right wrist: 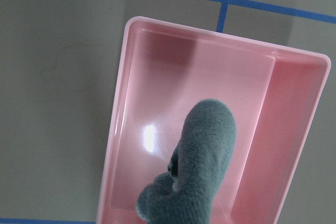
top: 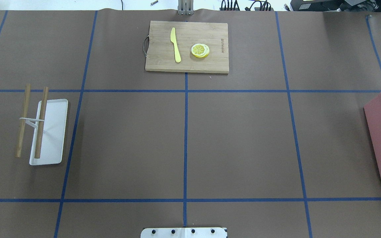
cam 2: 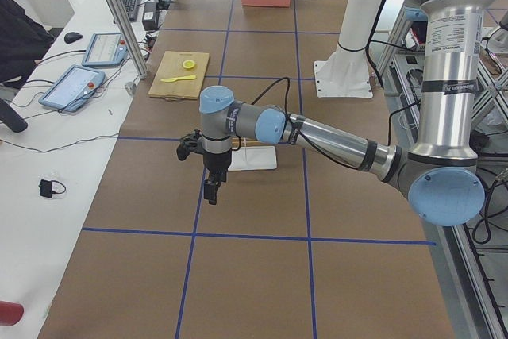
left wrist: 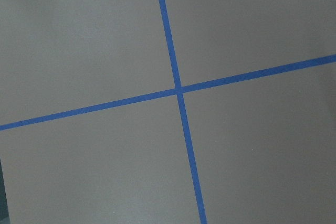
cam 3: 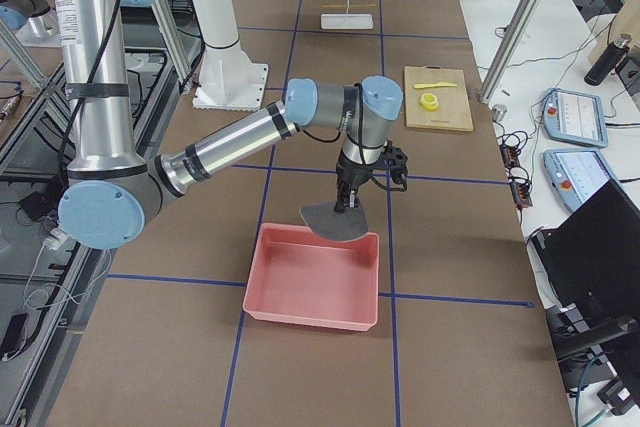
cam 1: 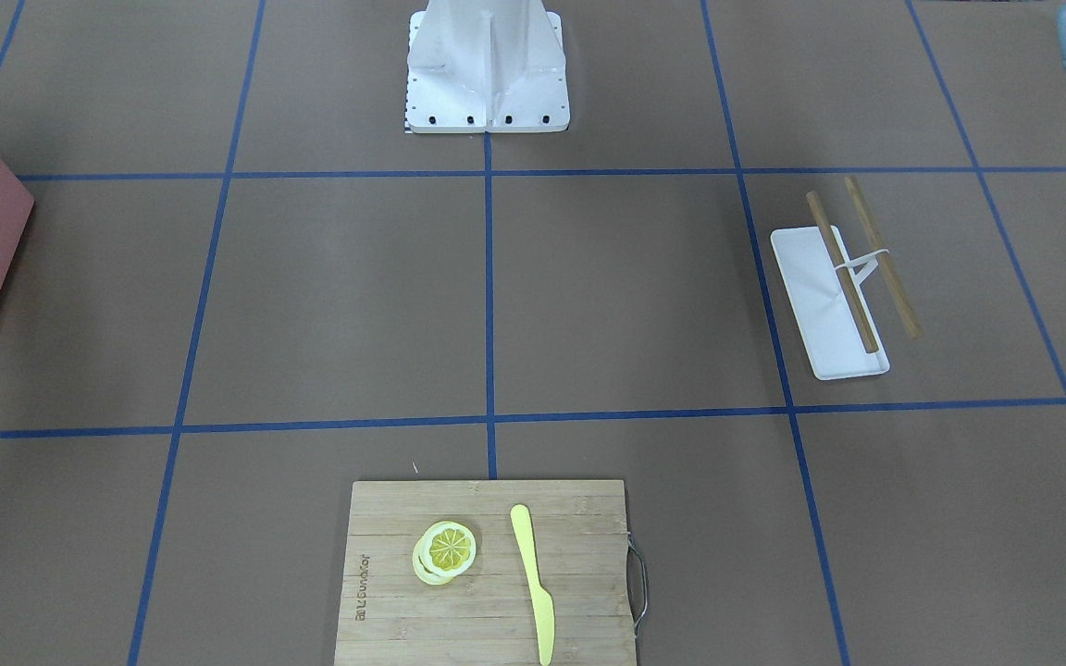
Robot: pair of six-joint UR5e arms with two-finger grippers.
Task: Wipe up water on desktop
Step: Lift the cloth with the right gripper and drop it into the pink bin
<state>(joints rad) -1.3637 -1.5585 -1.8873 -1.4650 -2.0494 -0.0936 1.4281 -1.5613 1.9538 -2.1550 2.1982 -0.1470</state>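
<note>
Exterior front-facing: the flat matte brown desktop crossed by blue tape lines (cam 1: 348, 296) is rigid, with nothing to grasp, only to press on. A bamboo cutting board (cam 1: 385, 518) and a white rectangular tray (cam 1: 806, 277) lie well apart on it.

Exterior left: my left gripper (cam 2: 211, 190) hangs above it, and I cannot tell how the fingers stand.

Exterior right: a limp grey-green cloth (cam 3: 335, 222) dangles under my right gripper (cam 3: 347, 202) over a pink plastic bin (cam 3: 300, 277); the fingers pinch it.

Right wrist-mounted: the cloth looks soft and light, best pinched at a bunched fold.
</note>
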